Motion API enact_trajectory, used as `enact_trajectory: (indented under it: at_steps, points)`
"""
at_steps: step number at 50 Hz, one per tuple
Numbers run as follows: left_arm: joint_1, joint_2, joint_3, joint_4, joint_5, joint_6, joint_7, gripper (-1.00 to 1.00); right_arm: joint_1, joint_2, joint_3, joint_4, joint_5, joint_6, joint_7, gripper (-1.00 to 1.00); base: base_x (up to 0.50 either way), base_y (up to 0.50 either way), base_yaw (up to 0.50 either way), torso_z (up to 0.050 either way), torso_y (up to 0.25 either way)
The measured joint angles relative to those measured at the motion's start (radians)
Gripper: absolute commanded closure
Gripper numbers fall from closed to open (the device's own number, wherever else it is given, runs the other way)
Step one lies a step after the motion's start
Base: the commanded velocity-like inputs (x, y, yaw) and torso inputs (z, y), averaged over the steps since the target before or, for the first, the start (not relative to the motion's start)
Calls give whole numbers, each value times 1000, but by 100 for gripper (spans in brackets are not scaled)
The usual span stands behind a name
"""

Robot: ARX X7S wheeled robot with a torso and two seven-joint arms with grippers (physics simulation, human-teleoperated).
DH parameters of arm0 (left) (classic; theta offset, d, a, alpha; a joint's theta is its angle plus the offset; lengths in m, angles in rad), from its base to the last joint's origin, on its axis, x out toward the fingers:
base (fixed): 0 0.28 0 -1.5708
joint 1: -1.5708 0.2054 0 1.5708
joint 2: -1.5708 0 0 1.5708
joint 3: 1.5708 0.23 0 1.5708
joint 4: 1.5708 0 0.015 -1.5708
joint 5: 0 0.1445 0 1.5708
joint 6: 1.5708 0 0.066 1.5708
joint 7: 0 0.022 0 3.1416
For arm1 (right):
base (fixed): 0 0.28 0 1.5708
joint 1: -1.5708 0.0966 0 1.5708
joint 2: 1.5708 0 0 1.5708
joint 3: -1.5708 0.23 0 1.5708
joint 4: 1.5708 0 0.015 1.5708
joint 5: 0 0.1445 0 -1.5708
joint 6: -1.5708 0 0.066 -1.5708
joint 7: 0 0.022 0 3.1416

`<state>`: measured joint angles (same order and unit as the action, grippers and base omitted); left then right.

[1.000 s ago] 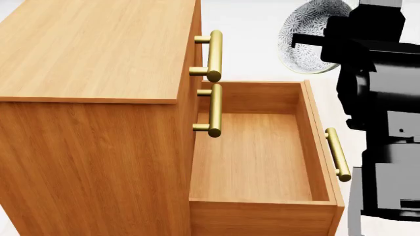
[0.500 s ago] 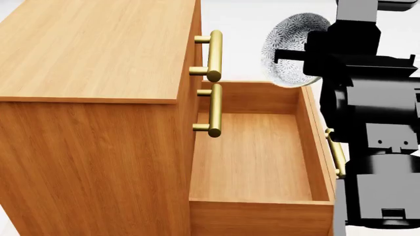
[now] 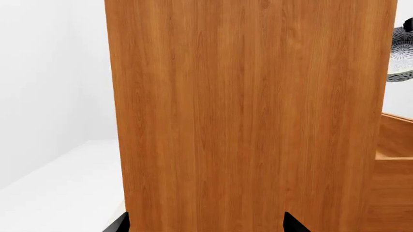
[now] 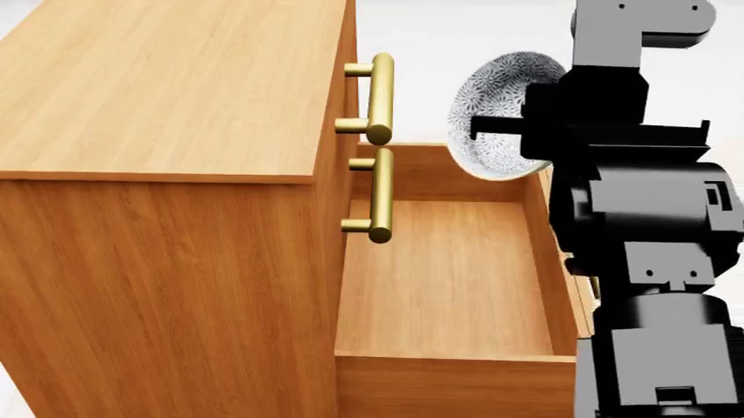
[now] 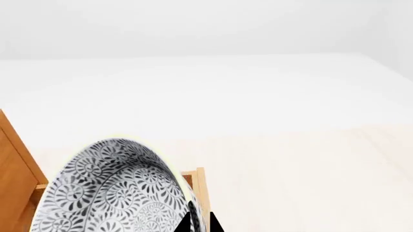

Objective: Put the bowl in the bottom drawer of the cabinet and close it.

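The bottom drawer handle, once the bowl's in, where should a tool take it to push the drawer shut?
Probably at the middle of the brass bar on the bottom drawer, coming from the drawer's front side. The bar runs along that front, but the right arm hides nearly all of it, so a centred push looks least likely to skew the open box.

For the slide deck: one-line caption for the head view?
Right pincer holds the bowl tilted over the open bottom drawer of the cabinet.
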<state>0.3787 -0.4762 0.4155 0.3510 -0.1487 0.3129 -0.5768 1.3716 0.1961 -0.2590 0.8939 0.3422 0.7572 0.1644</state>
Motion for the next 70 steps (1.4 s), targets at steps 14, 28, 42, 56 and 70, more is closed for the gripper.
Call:
enact_trajectory:
  at_steps: [14, 28, 42, 56, 70]
  points:
    - [-1, -1, 3, -2, 0, 1, -2, -100, -28, -2, -13, 9, -2, -16, -11, 100, 0, 0, 0, 0, 1]
    - [-4, -2, 4, -7, -3, 6, -3, -100, -60, -6, -24, 9, -1, -31, -21, 100, 0, 0, 0, 0, 0]
    - [-5, -3, 6, -8, -4, 8, -5, -100, -86, -6, -32, 0, 3, -36, -29, 100, 0, 0, 0, 0, 1]
    - [-3, -7, 8, -1, -5, 4, -10, -100, -104, -5, -38, -17, 11, -29, -40, 100, 0, 0, 0, 0, 0]
    - [-1, -13, 8, 13, -7, -5, -15, -100, -121, -7, -42, -24, 18, -30, -49, 100, 0, 0, 0, 0, 1]
